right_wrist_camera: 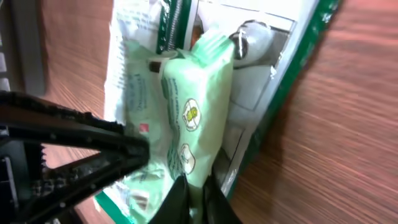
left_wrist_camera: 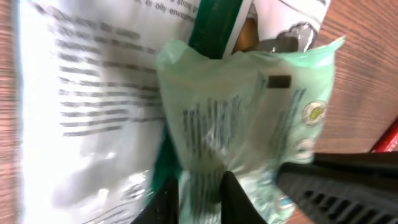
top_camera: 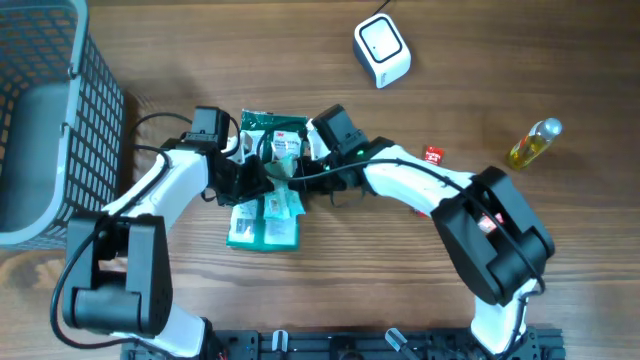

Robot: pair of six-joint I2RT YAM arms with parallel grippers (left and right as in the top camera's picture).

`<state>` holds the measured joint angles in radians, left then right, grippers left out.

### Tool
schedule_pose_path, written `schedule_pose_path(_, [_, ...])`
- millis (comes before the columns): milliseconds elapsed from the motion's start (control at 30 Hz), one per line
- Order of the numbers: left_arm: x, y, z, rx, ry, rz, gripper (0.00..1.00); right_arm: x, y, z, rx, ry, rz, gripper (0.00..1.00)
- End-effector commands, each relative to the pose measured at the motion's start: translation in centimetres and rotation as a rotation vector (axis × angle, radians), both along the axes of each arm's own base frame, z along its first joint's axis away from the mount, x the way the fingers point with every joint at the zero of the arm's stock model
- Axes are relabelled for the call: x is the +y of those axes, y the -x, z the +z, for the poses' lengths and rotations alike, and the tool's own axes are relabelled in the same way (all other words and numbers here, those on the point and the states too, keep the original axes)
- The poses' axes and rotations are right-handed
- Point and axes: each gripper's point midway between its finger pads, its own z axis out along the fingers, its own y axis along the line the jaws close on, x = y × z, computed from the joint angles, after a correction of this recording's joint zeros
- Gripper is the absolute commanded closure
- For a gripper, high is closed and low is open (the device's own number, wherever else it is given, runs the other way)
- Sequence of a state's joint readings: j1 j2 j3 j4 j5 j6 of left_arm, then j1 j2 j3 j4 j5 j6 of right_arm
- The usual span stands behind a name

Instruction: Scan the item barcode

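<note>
1. Pale green pouch is the item. It sits mid-table between both arms, over a big white-and-green bag. I can't tell if it is lifted clear or resting on the bag.
2. Left gripper: fingers drawn close, pinching one end of the pouch with film bunched between them.
3. Right gripper: fingers almost pressed together, nipping a thin fold of the same pouch beside the left one.
4. White scanner stands at the far side of the table, well apart from the pouch, so I judge a carry is needed.
5. Barcode: the print is blurred in both wrist views, and I can't tell which face carries it.
6. Risk: both grips are on thin film near an edge. If the arms pull apart or move out of step, one fold could slip out or the film could tear.
7. Risk: the bag underneath touches the pouch, so it may drag along and knock things.
8. Risk: crumpled film could wrinkle the code, or the wrong face could meet the scanner, giving no read.
9. Risk: the wrists sit very close together, so a turn toward the scanner could bump them.
</note>
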<state>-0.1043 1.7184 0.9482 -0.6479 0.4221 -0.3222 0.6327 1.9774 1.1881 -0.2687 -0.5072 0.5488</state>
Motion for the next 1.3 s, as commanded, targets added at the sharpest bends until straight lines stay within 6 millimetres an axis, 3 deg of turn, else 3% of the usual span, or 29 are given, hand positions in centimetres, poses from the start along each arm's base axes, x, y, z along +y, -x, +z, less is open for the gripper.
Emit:
schedule_pose_path(0, [3.1, -1.4, 1.1, -0.06, -0.148, 0.044, 0.67, -3.0, -3.9, 4.4, -0.191, 0.032, -0.068, 0.78])
schedule_pose_path(67, [3.0, -1.8, 1.8, -0.085, -0.142, 0.045, 0.66, -3.0, -3.7, 5.1, -0.192, 0.021, -0.066, 0.68])
schedule_pose_path(167, [2.4, -2.4, 2.5, -0.109, -0.105, 0.046, 0.78, -2.3, -2.4, 5.2, -0.141, -0.026, -0.023, 0.62])
schedule_pose_path(233, [2.1, -2.7, 2.7, -0.122, -0.085, 0.043, 0.79, -1.5, -1.3, 5.7, -0.1, -0.087, 0.02, 0.67])
schedule_pose_path(300, [2.0, -2.9, 2.9, -0.131, -0.084, 0.043, 0.73, -0.7, -0.2, 6.4, -0.034, -0.151, 0.042, 0.72])
schedule_pose_path(367, [2.0, -3.6, 3.5, -0.152, -0.082, 0.044, 0.73, -0.2, 0.7, 6.4, 0.01, -0.169, 0.044, 0.83])
schedule_pose_path(433, [1.9, -4.6, 4.3, -0.184, -0.078, 0.046, 0.94, 0.4, 1.6, 6.1, 0.034, -0.167, 0.046, 0.92])
schedule_pose_path(667, [0.3, -6.0, 4.3, -0.228, 0.016, 0.023, 0.96, 1.6, 2.6, 3.1, 0.09, -0.122, 0.044, 0.96])
schedule_pose_path(833, [0.1, -6.1, 2.0, -0.18, 0.014, 0.017, 0.96, 2.2, 2.9, 0.7, 0.126, -0.106, 0.043, 0.96])
schedule_pose_path(933, [0.1, -5.4, -1.0, -0.101, 0.004, 0.014, 0.96, 2.0, 3.2, -1.3, 0.16, -0.078, 0.038, 0.96])
schedule_pose_path(1100, [2.7, -4.3, -5.5, -0.002, -0.155, 0.036, 0.96, -0.3, 3.2, -5.3, 0.226, 0.078, -0.076, 0.96])
schedule_pose_path(1167, [2.8, -3.9, -6.1, 0.021, -0.161, 0.034, 0.96, -1.3, 2.9, -6.1, 0.218, 0.14, -0.117, 0.96])
schedule_pose_path(1267, [2.8, -3.9, -6.2, 0.021, -0.16, 0.034, 0.96, -0.9, 2.8, -5.4, 0.226, 0.111, -0.107, 0.96])
